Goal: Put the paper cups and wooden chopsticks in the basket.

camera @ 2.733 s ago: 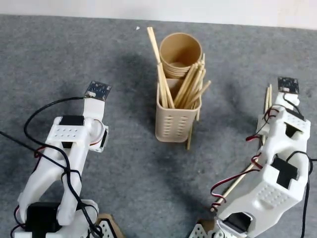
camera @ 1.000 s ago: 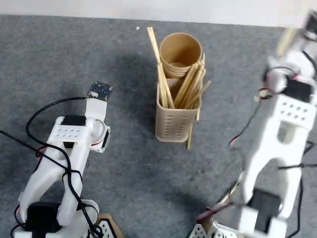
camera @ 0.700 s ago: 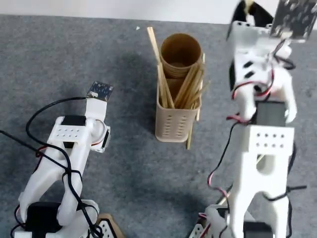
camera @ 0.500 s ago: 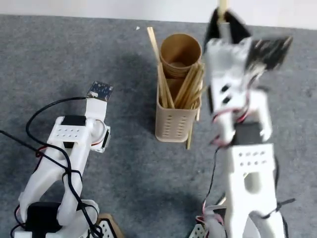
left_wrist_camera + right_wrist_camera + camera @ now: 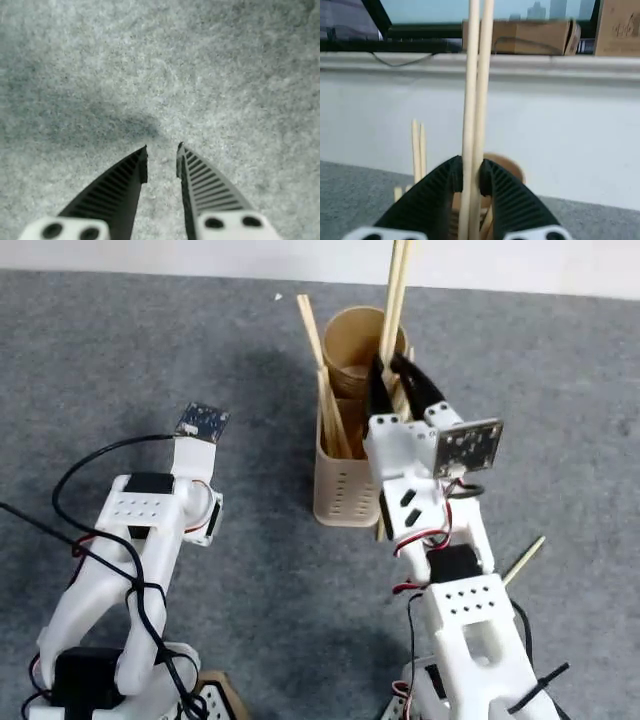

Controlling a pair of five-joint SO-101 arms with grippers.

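Note:
A beige perforated basket stands at the table's middle, holding stacked paper cups and several wooden chopsticks. My right gripper hangs over the basket's right side, shut on a pair of chopsticks that stand upright; the right wrist view shows the pair of chopsticks between the black fingers, above the cup's rim. One more chopstick lies on the grey mat by the right arm. My left gripper points at bare mat left of the basket, its fingers slightly open with nothing between them.
Grey carpet mat covers the table, with a pale wall edge at the back. The left arm's body and its cables occupy the front left.
The right arm has swung from the right side, up and round the back, to above the basket with the chopstick pair in its grip. The left arm has stayed still.

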